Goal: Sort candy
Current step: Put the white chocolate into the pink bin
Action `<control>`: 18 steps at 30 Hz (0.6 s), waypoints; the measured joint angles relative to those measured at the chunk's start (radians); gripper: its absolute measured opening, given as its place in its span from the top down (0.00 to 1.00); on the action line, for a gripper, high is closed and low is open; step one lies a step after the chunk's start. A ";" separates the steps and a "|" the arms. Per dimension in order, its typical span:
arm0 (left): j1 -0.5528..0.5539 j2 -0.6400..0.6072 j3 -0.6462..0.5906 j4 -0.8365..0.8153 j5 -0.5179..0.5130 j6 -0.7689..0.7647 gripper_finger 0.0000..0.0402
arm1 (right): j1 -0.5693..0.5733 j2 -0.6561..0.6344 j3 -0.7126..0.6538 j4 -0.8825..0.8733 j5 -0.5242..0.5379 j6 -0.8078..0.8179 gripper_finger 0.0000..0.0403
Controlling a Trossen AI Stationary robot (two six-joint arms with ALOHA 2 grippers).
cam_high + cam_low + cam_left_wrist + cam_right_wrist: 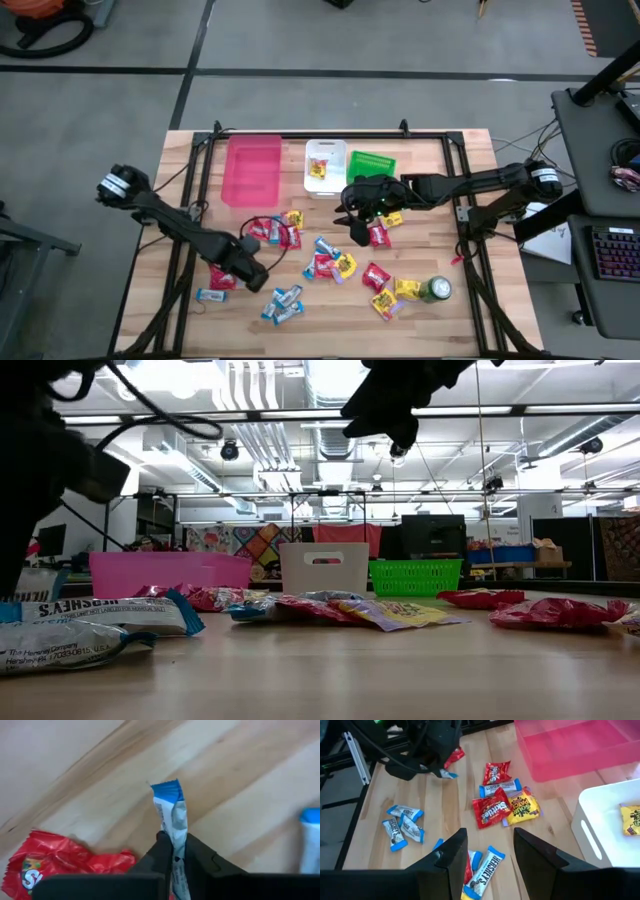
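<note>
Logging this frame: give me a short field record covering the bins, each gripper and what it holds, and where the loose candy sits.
bins: pink bin, white bin with one yellow packet, green basket
left gripper: shut on a blue-and-silver bar, above the table's front left
right gripper: open, empty, above mid-table
loose candy: scattered over the middle and front of the table
other: green can, front right

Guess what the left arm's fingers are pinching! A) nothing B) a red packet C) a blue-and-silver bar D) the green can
C: in the left wrist view, the left gripper has its fingers shut on a blue-and-silver bar, with a red packet loose on the table beside it.
</note>
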 joint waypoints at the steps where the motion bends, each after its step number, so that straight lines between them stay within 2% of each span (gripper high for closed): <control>1: 0.000 -0.007 0.007 -0.002 0.000 0.016 0.97 | 0.001 -0.002 0.000 -0.003 0.000 0.000 0.63; 5: 0.000 -0.049 0.050 -0.007 -0.030 0.086 0.97 | 0.017 -0.010 0.000 -0.028 0.000 0.002 0.63; 11: 0.029 -0.176 0.100 -0.020 -0.169 0.217 0.99 | 0.051 -0.011 -0.002 -0.049 0.000 0.004 0.63; 15: 0.105 -0.288 0.100 -0.054 -0.291 0.344 0.99 | 0.066 -0.011 -0.007 -0.048 0.000 0.014 0.63; 18: 0.219 -0.357 0.097 -0.125 -0.368 0.450 0.99 | 0.068 -0.011 -0.009 -0.044 0.001 0.017 0.63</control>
